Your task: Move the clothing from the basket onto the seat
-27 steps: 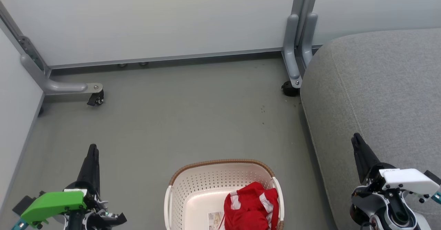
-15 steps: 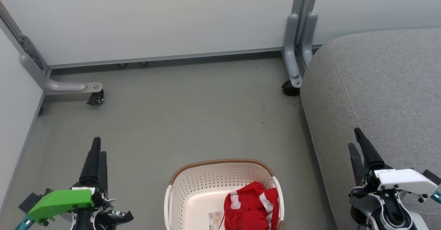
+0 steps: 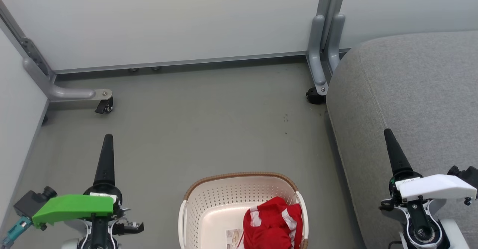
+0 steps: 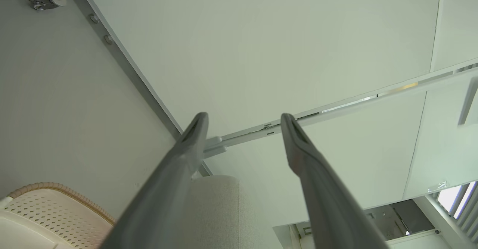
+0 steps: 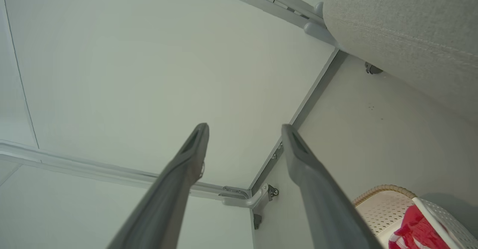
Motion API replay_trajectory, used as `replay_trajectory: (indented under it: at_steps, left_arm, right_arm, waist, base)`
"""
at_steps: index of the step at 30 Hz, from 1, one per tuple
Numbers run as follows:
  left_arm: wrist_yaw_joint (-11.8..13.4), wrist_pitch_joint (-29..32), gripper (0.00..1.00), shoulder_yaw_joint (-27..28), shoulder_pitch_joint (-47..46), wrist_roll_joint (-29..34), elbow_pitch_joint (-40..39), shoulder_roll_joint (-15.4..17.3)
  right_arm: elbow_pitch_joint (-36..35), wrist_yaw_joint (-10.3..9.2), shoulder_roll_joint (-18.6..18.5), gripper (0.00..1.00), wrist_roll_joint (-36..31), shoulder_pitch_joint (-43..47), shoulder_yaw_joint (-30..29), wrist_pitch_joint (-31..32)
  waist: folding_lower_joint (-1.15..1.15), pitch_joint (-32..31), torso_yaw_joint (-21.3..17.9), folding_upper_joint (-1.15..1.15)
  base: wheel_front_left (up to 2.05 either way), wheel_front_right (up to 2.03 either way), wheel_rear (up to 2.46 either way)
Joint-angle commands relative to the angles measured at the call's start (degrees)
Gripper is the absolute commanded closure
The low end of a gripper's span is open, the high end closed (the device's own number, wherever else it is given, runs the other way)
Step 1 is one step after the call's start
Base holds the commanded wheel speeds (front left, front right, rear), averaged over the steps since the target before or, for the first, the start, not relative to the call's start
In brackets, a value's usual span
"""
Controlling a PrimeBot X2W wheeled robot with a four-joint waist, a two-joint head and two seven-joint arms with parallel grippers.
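Note:
The cream basket [image 3: 239, 176] with a brown rim stands on the floor at the bottom centre. Red clothing [image 3: 273, 224] with white stripes lies bunched in its right half, beside a paper label. The grey seat [image 3: 410, 92] fills the right side. My left gripper [image 3: 108, 140] hovers left of the basket over the floor, and my right gripper [image 3: 388, 134] is above the seat's left part. Both point away from me. The left gripper [image 4: 244, 118] and the right gripper [image 5: 244, 127] are open with nothing between their fingers. The right wrist view catches the basket [image 5: 388, 204] and the clothing [image 5: 414, 230].
Pale partition walls close off the back and left. Their grey metal feet with casters sit at the left [image 3: 102, 103] and beside the seat's corner [image 3: 315, 96]. Grey floor [image 3: 205, 122] stretches between the walls, the basket and the seat.
Both grippers have reached forward and rolled at the wrist, so each pair of fingers now lines up as one edge-on spike. The basket and clothing have not moved.

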Motion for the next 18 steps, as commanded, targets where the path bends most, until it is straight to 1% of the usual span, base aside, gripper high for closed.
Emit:
replay_trajectory:
  at_steps: [1,11,18]
  left_arm:
    - [0.0,-0.7,0.0,-0.4,-1.4,2.8,-1.3,0.7]
    - [0.0,-2.8,0.0,-2.4,-0.5,14.8,-1.4,1.3]
    - [0.0,-4.2,0.0,-3.1,0.0,22.0,-1.1,1.4]
  right_arm:
    - [-1.5,0.03,-0.3,0.0,-2.7,-0.7,0.3,-0.7]
    - [-3.0,0.03,-1.1,0.0,-15.3,-0.1,2.2,-2.8]
    - [-4.0,0.04,-1.6,0.0,-22.8,0.3,3.2,-4.2]
  waist:
    - [0.0,0.0,0.0,0.0]
    - [0.0,-0.2,0.0,0.0]
    - [0.0,-0.2,0.0,0.0]
  base:
    - [0.0,0.0,0.0]
    - [0.0,0.0,0.0]
    - [0.0,0.0,0.0]
